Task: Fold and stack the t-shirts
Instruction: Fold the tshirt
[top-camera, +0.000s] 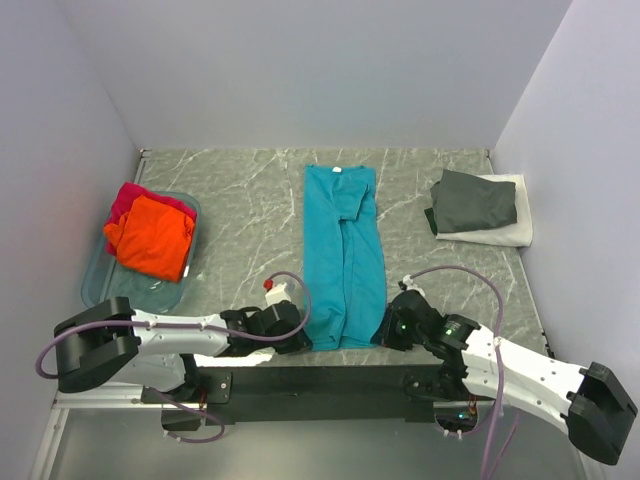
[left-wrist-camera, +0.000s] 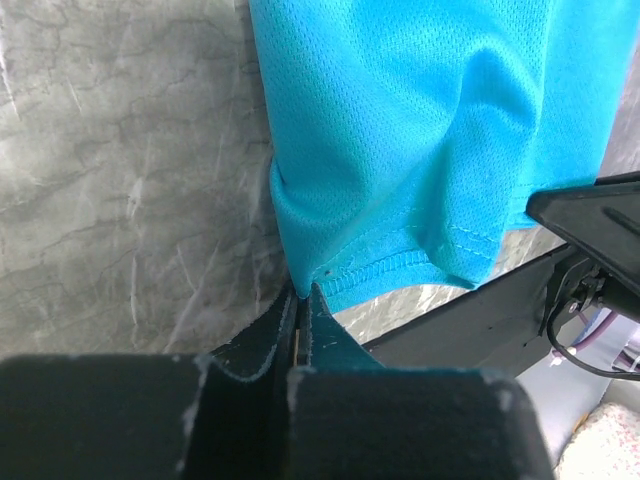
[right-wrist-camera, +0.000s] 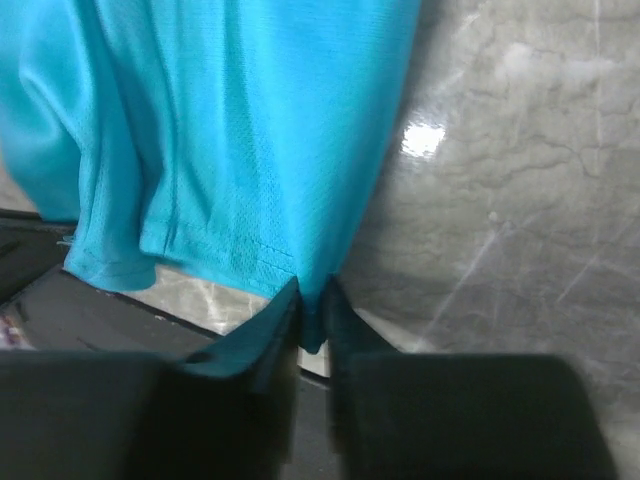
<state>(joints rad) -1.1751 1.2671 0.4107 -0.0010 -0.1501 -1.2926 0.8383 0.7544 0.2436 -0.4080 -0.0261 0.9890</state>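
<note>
Teal shirt (top-camera: 343, 255) lies in a long strip mid table (top-camera: 230, 200). My left claw (left-wrist-camera: 302, 297) is pinched tight on its near hem corner and my right claw (right-wrist-camera: 312, 300) nips the other. It looks like light, floppy mesh, so I'd grip the stitched hem.

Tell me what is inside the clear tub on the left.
An orange t-shirt lies bunched in the tub, over a magenta-red t-shirt that shows only at the far edge. Anything beneath them is covered.
</note>
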